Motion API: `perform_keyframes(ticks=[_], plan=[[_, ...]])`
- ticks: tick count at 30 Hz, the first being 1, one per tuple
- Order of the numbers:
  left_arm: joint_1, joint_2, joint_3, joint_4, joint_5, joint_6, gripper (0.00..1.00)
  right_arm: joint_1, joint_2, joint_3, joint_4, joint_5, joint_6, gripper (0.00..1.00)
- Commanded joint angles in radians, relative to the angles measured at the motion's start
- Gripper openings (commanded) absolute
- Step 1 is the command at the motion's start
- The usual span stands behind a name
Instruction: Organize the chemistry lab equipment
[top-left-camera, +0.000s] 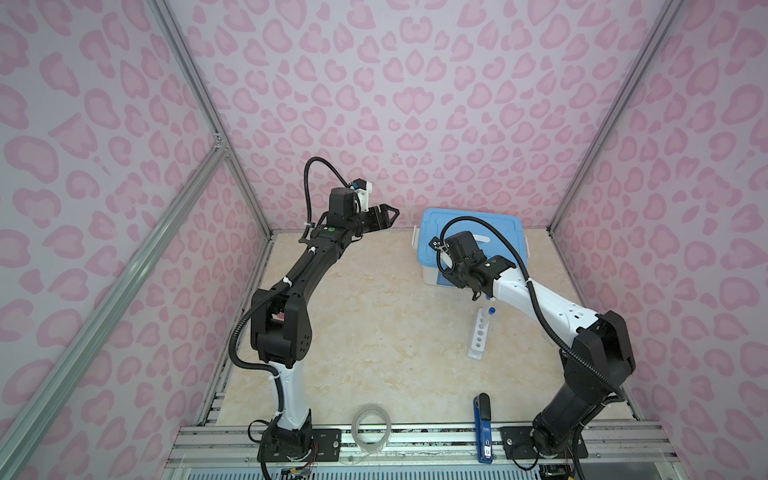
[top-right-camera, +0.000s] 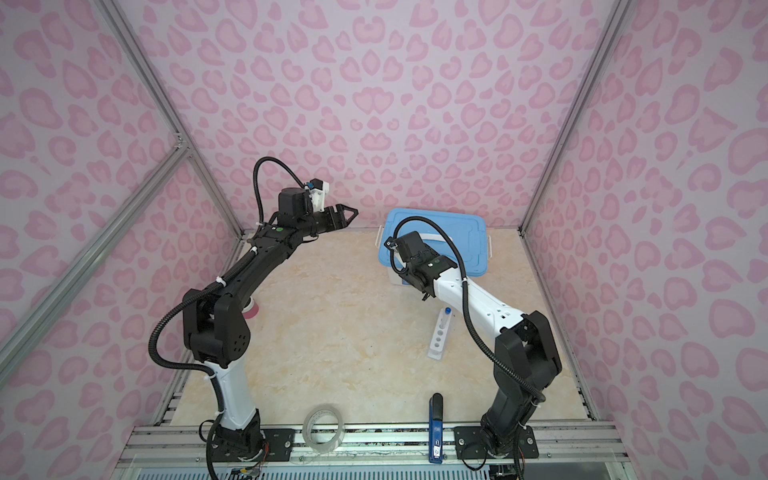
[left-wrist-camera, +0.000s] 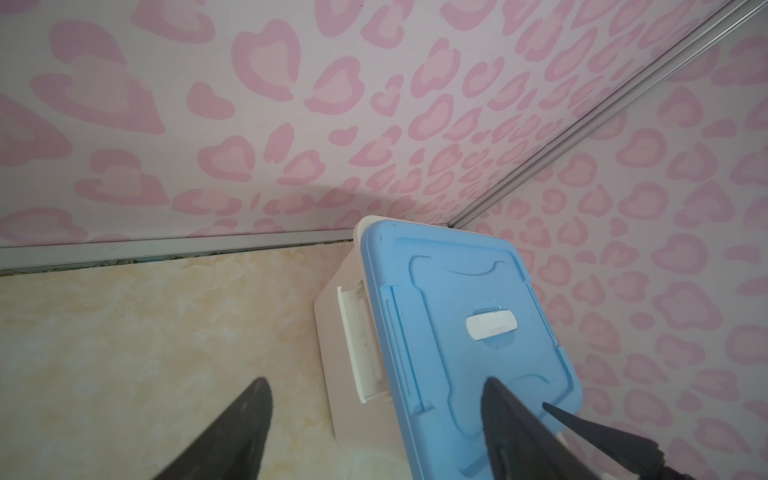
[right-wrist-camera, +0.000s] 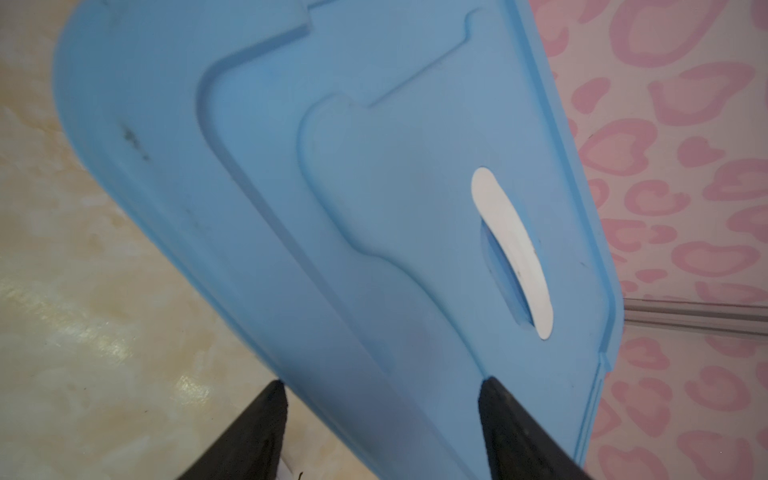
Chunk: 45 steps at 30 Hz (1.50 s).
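The rack (top-left-camera: 478, 337) stands on the desk (top-left-camera: 365, 316) right of centre, near the front side of the box (left-wrist-camera: 332, 353), with its row of holes running front to back. One tube (top-left-camera: 490, 319) with a blue cap stands upright in the farthest hole, and the nearer holes look empty. I read that as the rack doing its job: it keeps a thin round tube from rolling and leaves room for more. No other lab gear shows clearly in any view, and I cannot tell whether it is inside the box. A small round thing (top-right-camera: 252, 309) peeks from under my left arm, too hidden to name.

The blue lid (top-left-camera: 505, 232) sits flat and shut on the box, which is pushed against the back wall, clear of the working area. My right gripper (right-wrist-camera: 382, 382) hangs over the lid's near part, jaws apart with nothing between them. I cannot tell whether a fingertip touches the lid. I judge it is there for the lid, since nothing can go into the box until that comes off.

My left gripper (top-left-camera: 390, 216) is raised left of the box, jaws wide and empty, aimed toward it. It is placed either to help or just to keep clear.

The tape roll (top-left-camera: 371, 430) and the stapler (top-left-camera: 482, 428) lie at the front edge, well apart from the rack. They are not lab gear, so they are best left alone.
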Motion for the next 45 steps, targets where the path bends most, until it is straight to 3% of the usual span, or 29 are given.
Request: perform_keyframes(ticks=[1,21,33,45], plan=[[0.002,-0.023,-0.007,0.037,0.013,-0.005,0.81,-0.001,0.007,-0.008,0.057,0.045,-0.020,0.73],[0.004,-0.027,-0.019,0.052,0.022,-0.014,0.81,-0.023,0.014,0.013,0.078,0.017,-0.028,0.71],[0.003,-0.038,-0.027,0.051,0.020,-0.011,0.81,-0.037,-0.047,-0.019,0.064,-0.068,-0.009,0.71],[-0.023,-0.047,-0.024,0.028,0.012,0.014,0.80,-0.157,-0.199,-0.089,0.092,-0.334,0.180,0.71]])
